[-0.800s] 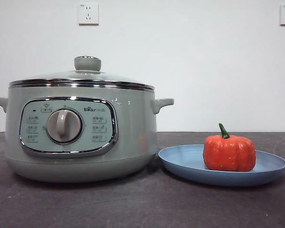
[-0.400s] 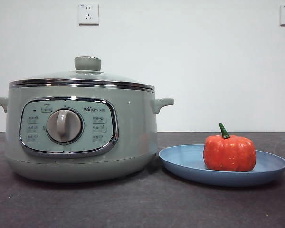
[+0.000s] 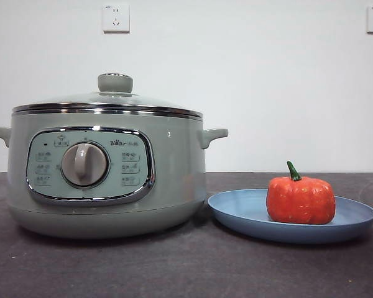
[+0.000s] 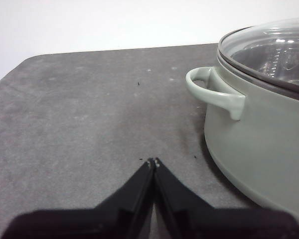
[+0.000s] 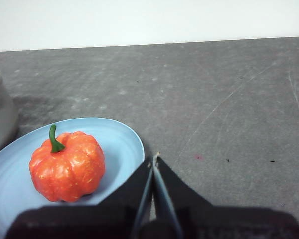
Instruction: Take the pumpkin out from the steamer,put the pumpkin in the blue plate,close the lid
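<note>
The sage-green steamer (image 3: 105, 180) stands at the left of the front view with its glass lid (image 3: 109, 99) seated on it, knob on top. The orange-red pumpkin (image 3: 300, 198) sits upright on the blue plate (image 3: 236, 211) to the steamer's right. Neither arm shows in the front view. My left gripper (image 4: 153, 162) is shut and empty, low over the table beside the steamer's side handle (image 4: 217, 92). My right gripper (image 5: 154, 159) is shut and empty, beside the blue plate (image 5: 119, 134), apart from the pumpkin (image 5: 67, 167).
The table (image 3: 186, 267) is dark grey. A white wall with two sockets (image 3: 115, 17) stands behind. The steamer's edge shows faintly in the right wrist view (image 5: 0, 114).
</note>
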